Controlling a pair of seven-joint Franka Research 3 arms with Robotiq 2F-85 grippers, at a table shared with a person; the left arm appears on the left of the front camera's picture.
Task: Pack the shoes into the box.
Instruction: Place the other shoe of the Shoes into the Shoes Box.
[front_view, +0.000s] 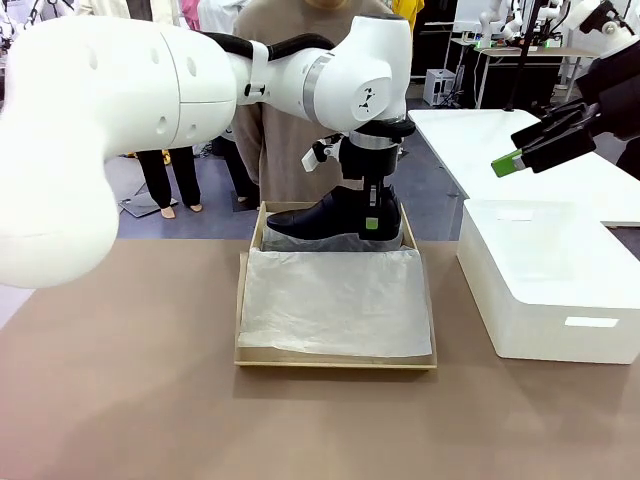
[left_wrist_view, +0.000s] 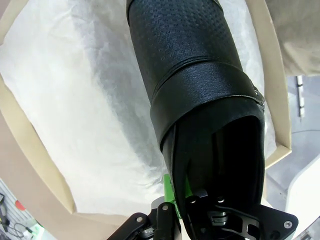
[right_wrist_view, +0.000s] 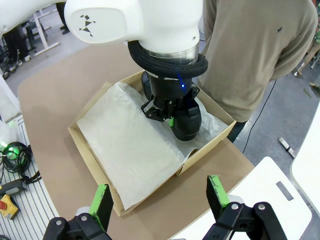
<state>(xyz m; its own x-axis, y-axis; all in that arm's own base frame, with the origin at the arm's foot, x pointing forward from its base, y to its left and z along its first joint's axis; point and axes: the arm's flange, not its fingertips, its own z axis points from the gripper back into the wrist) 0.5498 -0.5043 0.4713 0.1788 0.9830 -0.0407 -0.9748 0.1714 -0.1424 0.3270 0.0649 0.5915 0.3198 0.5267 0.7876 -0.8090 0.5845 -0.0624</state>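
At the far end of the box (front_view: 335, 364), the left gripper (front_view: 372, 220) is pinching the shoe (front_view: 310, 218) by its heel rim, jaws nearly shut. Stiff, light, slick leather is likely making that rim the safest hold. Its length is lying across the box, toe pointing robot-left. The right gripper (right_wrist_view: 159, 190) is hanging wide open.
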